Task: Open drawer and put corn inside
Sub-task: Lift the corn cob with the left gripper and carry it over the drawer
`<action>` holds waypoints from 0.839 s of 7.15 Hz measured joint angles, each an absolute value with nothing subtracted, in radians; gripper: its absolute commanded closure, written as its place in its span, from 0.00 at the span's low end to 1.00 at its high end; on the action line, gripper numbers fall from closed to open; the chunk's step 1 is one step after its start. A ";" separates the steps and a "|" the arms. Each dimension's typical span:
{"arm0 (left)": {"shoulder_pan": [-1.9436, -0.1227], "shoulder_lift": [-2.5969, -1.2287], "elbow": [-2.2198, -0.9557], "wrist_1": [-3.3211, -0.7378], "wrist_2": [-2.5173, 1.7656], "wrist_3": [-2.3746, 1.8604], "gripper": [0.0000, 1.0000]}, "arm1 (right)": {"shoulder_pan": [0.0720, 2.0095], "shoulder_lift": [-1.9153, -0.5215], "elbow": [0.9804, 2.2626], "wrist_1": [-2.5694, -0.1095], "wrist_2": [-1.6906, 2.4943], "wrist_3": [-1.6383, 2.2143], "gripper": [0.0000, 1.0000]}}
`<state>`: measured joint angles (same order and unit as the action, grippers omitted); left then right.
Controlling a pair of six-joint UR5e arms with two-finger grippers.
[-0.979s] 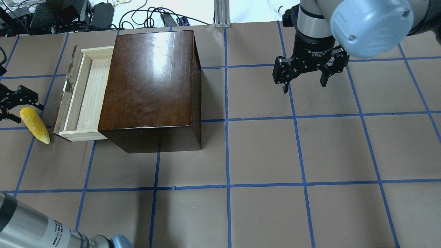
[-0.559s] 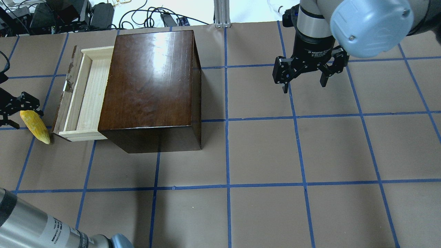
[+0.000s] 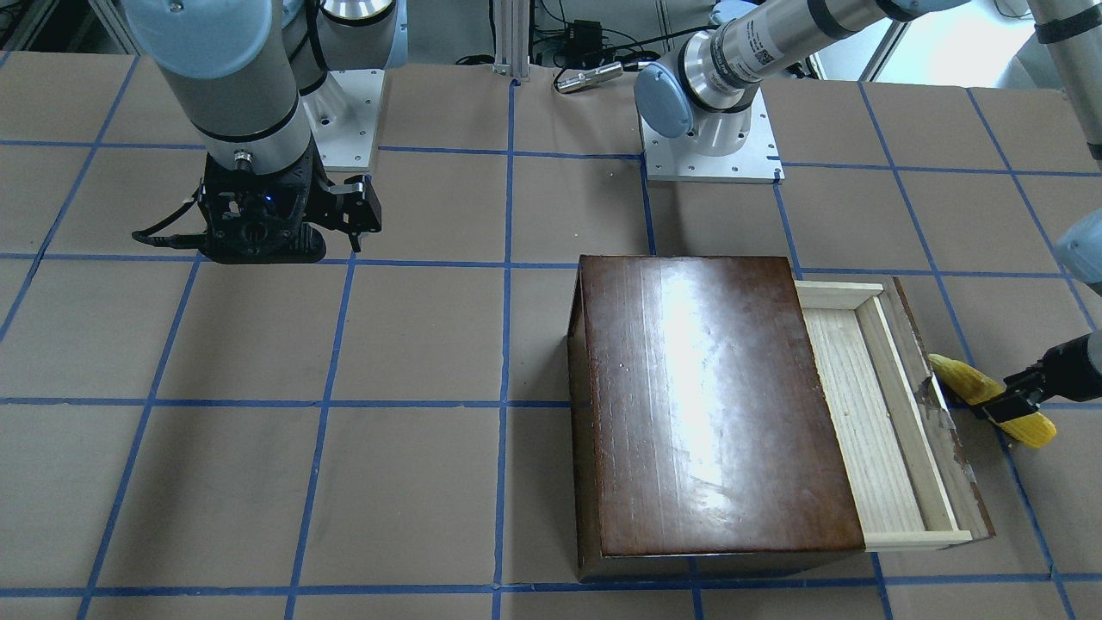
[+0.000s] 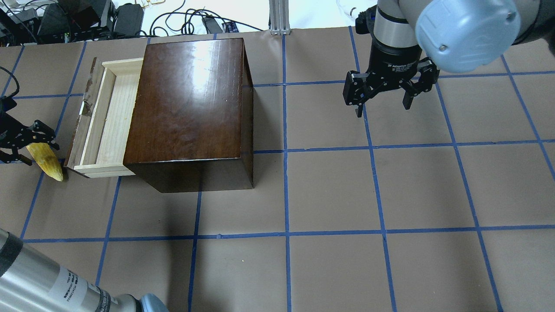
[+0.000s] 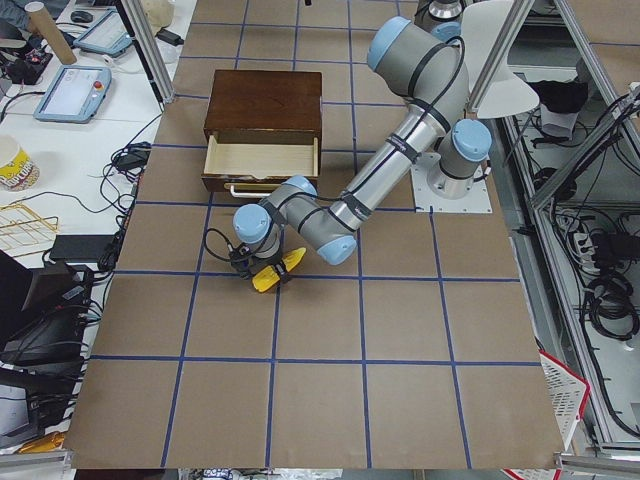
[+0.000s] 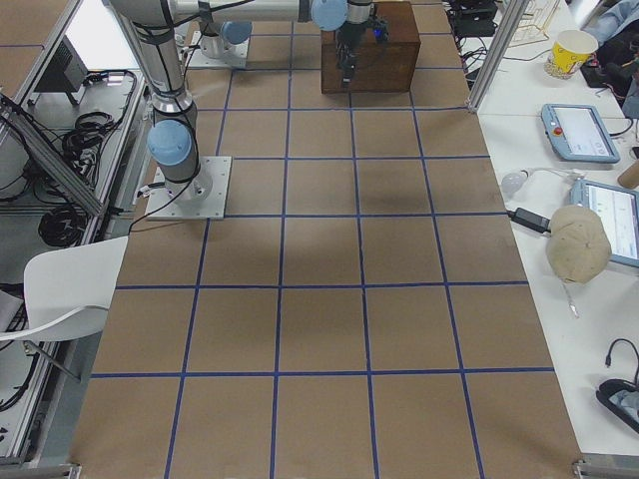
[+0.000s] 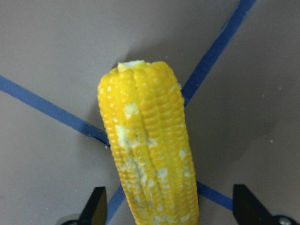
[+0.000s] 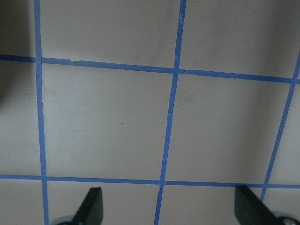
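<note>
Table (image 4: 390, 195) w/ blue tape grid carries dark-brown box (image 4: 190, 99). Its drawer (image 4: 110, 117) is pulled out toward robot's left. R gripper (image 4: 383, 109) hangs over table, well apart from box, jaws released. L gripper (image 4: 40, 154) straddles corn (image 4: 47, 162), jaws spread, not squeezing. Corn lies on table just beside drawer front, outside it.

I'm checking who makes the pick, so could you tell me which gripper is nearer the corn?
Left. The left gripper is at the corn, jaws open either side of it, beside the open drawer; the right gripper hovers far off, beyond the box.
</note>
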<state>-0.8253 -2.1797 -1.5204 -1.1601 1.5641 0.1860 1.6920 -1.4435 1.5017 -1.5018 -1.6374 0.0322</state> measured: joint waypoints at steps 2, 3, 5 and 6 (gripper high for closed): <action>-0.825 -2.185 -1.516 -1.160 1.587 0.194 1.00 | 1.692 -1.443 1.502 -1.502 -1.638 0.032 0.00; -0.825 -2.180 -1.514 -1.162 1.616 0.198 1.00 | 1.692 -1.444 1.502 -1.502 -1.637 0.032 0.00; -0.831 -2.155 -1.502 -1.172 1.638 0.215 1.00 | 1.692 -1.443 1.502 -1.502 -1.637 0.031 0.00; -0.837 -2.135 -1.472 -1.201 1.640 0.244 1.00 | 1.692 -1.443 1.502 -1.502 -1.637 0.031 0.00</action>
